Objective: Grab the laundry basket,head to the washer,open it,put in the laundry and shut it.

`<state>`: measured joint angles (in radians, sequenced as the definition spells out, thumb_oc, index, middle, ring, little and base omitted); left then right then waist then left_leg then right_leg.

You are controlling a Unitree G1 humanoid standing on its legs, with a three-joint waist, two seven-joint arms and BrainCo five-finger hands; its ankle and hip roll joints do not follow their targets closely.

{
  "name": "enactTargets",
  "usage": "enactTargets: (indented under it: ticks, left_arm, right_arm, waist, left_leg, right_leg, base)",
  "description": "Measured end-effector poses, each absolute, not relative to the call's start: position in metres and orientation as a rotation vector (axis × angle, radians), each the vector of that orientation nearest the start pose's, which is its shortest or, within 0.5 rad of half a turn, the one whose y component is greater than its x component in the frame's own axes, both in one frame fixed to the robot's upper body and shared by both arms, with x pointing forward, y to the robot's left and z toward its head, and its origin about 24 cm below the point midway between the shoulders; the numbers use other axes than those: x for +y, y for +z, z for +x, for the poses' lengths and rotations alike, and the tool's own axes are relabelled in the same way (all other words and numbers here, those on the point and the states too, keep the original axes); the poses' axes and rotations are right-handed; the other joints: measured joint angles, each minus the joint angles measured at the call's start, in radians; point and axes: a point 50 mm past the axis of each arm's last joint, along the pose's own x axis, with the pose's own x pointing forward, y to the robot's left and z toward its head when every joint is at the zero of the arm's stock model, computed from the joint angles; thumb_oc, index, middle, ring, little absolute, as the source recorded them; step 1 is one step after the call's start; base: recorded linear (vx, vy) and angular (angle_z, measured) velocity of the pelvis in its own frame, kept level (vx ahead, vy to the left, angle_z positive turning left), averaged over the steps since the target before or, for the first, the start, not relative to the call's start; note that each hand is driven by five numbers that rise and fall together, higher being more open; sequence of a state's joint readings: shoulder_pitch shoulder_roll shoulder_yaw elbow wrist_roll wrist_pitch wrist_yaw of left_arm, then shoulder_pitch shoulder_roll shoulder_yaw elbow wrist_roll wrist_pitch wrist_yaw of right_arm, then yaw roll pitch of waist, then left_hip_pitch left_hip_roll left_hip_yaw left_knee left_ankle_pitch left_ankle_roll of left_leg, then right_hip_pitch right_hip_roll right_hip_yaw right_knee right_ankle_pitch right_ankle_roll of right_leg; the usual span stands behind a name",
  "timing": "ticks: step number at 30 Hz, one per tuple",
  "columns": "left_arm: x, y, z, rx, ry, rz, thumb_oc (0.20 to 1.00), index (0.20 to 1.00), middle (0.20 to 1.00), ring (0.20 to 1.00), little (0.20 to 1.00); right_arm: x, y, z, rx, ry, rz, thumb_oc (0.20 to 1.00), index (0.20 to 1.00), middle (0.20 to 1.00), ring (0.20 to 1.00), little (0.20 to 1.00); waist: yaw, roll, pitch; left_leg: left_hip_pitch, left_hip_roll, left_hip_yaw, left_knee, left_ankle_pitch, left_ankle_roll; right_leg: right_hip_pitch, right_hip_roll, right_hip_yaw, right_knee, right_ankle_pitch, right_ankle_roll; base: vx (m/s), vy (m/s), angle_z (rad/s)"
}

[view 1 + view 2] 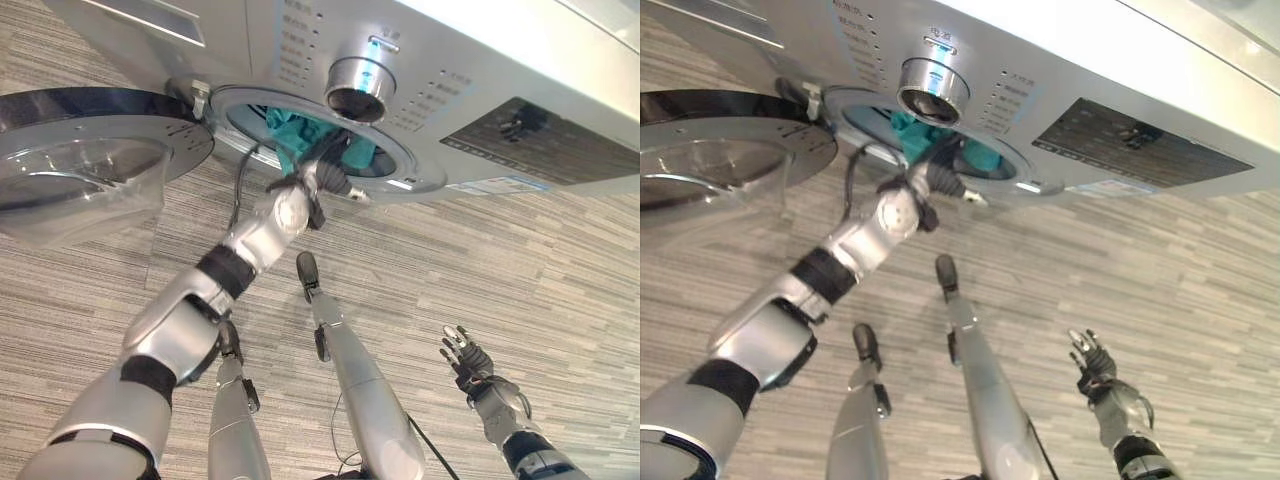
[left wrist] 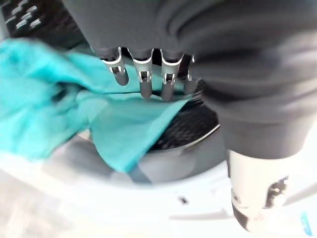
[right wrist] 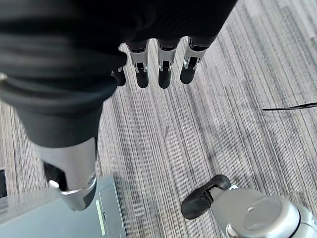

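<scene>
- Right hand (image 1: pixel 465 358) hangs at about 5 o'clock in the eye views, well clear of the washer, over the striped floor (image 1: pixel 520 270). Fingers (image 3: pixel 165 69) straight and slightly spread in its wrist view, holding nothing, touching nothing.
- Right wrist view also catches a corner of a grey cabinet (image 3: pixel 59 213) low beside the hand; the eye views don't let me match it to anything.
- Left hand (image 1: pixel 335 172) is at 12 o'clock, reached up to the washer's round opening (image 1: pixel 405 160).
- Eye views: hand sits at the opening's rim, with the fingers lost against the dark drum and teal cloth (image 1: pixel 300 130).
- Left wrist view gives more: fingers (image 2: pixel 143 79) extend roughly straight, tips bent a little, lying on or just over the teal laundry (image 2: pixel 74 109). Thumb stands apart from them, so no clear pinch; contact itself is hard to confirm.
- Laundry is inside the drum, bunched at the front with one corner draped over the inner lip toward the door seal (image 2: pixel 163 163).
- Washer door (image 1: pixel 85 165) is swung fully open at 10 o'clock, cut off by the frame edge.
- Nearer than the opening: control dial (image 1: pixel 360 88) above it and the dark display panel (image 1: pixel 530 130) at 2 o'clock.
</scene>
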<state>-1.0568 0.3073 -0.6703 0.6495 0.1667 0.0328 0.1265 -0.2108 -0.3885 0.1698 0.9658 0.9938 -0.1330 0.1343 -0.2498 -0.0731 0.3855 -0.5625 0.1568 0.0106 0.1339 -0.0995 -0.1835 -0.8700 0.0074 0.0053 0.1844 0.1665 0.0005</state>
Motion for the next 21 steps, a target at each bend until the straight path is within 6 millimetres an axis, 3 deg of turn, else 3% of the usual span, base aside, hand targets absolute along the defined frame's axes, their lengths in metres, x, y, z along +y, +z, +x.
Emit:
enactTargets:
  ticks: [3, 6, 9, 10, 14, 16, 18, 21]
  left_arm:
    - [0.062, 0.15, 0.382, -0.293, -0.304, 0.859, 1.0, 1.0, 1.0, 1.0, 1.0]
    - [0.073, 0.101, 0.358, -0.195, -0.371, 0.862, 1.0, 1.0, 1.0, 1.0, 1.0]
    - [0.093, 0.042, 0.335, 0.031, -0.395, 0.844, 1.0, 1.0, 1.0, 1.0, 1.0]
    - [0.096, 0.034, 0.332, 0.063, -0.395, 0.845, 1.0, 1.0, 1.0, 1.0, 1.0]
    - [0.107, 0.033, 0.332, 0.081, -0.336, 0.789, 1.0, 1.0, 1.0, 1.0, 1.0]
    - [0.12, 0.044, 0.336, 0.056, -0.256, 0.732, 1.0, 1.0, 1.0, 1.0, 1.0]
    - [0.119, 0.053, 0.337, 0.015, -0.233, 0.678, 1.0, 1.0, 1.0, 1.0, 1.0]
    - [0.147, 0.068, 0.322, -0.072, -0.173, 0.634, 1.0, 1.0, 1.0, 1.0, 1.0]
  right_arm:
    - [-0.259, -0.075, 0.235, 0.504, -0.278, 0.482, 1.0, 1.0, 1.0, 1.0, 1.0]
    - [-0.257, -0.062, 0.248, 0.434, -0.282, 0.507, 1.0, 1.0, 1.0, 1.0, 1.0]
    - [-0.246, -0.06, 0.243, 0.407, -0.245, 0.549, 1.0, 1.0, 1.0, 1.0, 1.0]
    - [-0.245, -0.062, 0.242, 0.416, -0.241, 0.544, 1.0, 1.0, 1.0, 1.0, 1.0]
    - [-0.24, -0.063, 0.24, 0.446, -0.201, 0.464, 1.0, 1.0, 1.0, 1.0, 1.0]
    - [-0.235, -0.06, 0.244, 0.441, -0.161, 0.417, 1.0, 1.0, 1.0, 1.0, 1.0]
    - [-0.236, -0.058, 0.245, 0.434, -0.159, 0.388, 1.0, 1.0, 1.0, 1.0, 1.0]
    - [-0.24, -0.046, 0.252, 0.413, -0.109, 0.253, 1.0, 1.0, 1.0, 1.0, 1.0]
  waist:
    - [0.016, 0.002, -0.001]
    - [0.02, 0.003, -0.001]
    - [0.035, 0.003, -0.001]
    - [0.037, 0.003, -0.001]
    - [0.042, 0.003, -0.001]
    - [0.05, 0.009, 0.003]
    - [0.047, 0.01, 0.005]
    - [0.07, 0.023, 0.038]
  left_leg:
    - [-0.001, 0.001, -0.001, 0.001, 0.002, 0.001]
    - [-0.002, 0.0, -0.001, 0.002, 0.002, 0.0]
    - [-0.002, -0.001, -0.001, 0.002, 0.002, 0.0]
    - [-0.002, -0.003, -0.001, 0.001, 0.004, 0.002]
    - [0.001, -0.009, -0.004, -0.001, 0.007, 0.007]
    - [0.004, -0.008, -0.015, 0.0, 0.008, 0.008]
    - [0.001, -0.009, -0.026, -0.003, 0.012, 0.007]
    - [0.006, -0.01, -0.041, -0.001, 0.015, 0.009]
  right_leg:
    - [0.001, 0.0, -0.001, -0.001, 0.002, -0.001]
    - [0.001, 0.0, -0.002, -0.006, 0.004, -0.001]
    - [0.002, -0.001, -0.003, -0.007, 0.004, -0.001]
    - [0.002, -0.003, -0.003, -0.008, 0.004, 0.0]
    - [0.015, -0.009, -0.002, -0.023, 0.012, 0.007]
    - [0.034, -0.012, -0.014, -0.042, 0.019, 0.013]
    - [0.036, -0.013, -0.018, -0.049, 0.021, 0.013]
    - [0.053, -0.023, -0.04, -0.05, 0.024, 0.007]
  base:
    - [-0.02, 0.015, 0.0]
    - [-0.03, 0.035, 0.01]
    - [-0.01, 0.011, 0.01]
    - [-0.03, 0.014, 0.03]
    - [-0.03, 0.01, 0.03]
    - [-0.04, 0.014, 0.08]
    - [-0.05, 0.012, 0.11]
    - [-0.02, 0.005, 0.15]
